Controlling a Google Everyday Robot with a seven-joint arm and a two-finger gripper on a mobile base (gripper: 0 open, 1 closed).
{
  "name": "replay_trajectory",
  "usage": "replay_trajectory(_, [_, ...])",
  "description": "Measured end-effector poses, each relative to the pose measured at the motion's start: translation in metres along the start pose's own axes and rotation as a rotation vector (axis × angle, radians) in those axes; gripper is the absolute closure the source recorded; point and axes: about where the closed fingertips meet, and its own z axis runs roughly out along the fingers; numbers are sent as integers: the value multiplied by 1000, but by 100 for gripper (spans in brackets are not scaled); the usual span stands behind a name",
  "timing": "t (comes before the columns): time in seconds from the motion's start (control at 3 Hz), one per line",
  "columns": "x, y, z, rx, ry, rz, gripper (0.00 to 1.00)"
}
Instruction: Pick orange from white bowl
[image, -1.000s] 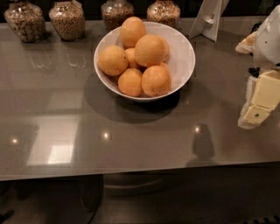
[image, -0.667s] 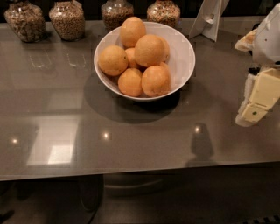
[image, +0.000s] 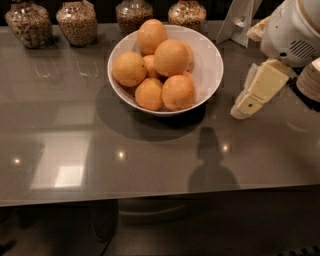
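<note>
The white bowl (image: 212, 59) stands on the dark grey table at the back middle. It holds several oranges. A large orange (image: 171, 57) lies on top of the pile. Others lie around it: one at the back (image: 151, 35), one at the left (image: 129, 69), and two at the front (image: 178, 92). A smaller one is partly hidden in the middle. My gripper (image: 242, 108) is to the right of the bowl, just outside its rim. It hangs well above the table, points down and left, and holds nothing.
Several glass jars of grain (image: 76, 21) line the table's back edge. A white stand (image: 239, 19) is at the back right, behind the gripper. The white arm (image: 292, 30) fills the upper right corner. The table's front edge (image: 150, 197) runs across the lower part of the view.
The gripper has moved left and a little farther back, closer to the bowl's right side. The bowl and oranges have not moved.
</note>
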Motion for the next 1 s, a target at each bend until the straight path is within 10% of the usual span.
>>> replay_trajectory(0.67, [-78,-40,22,126,-101,129,0])
replay_trajectory(1.0, [-78,-40,22,127,-101,129,0])
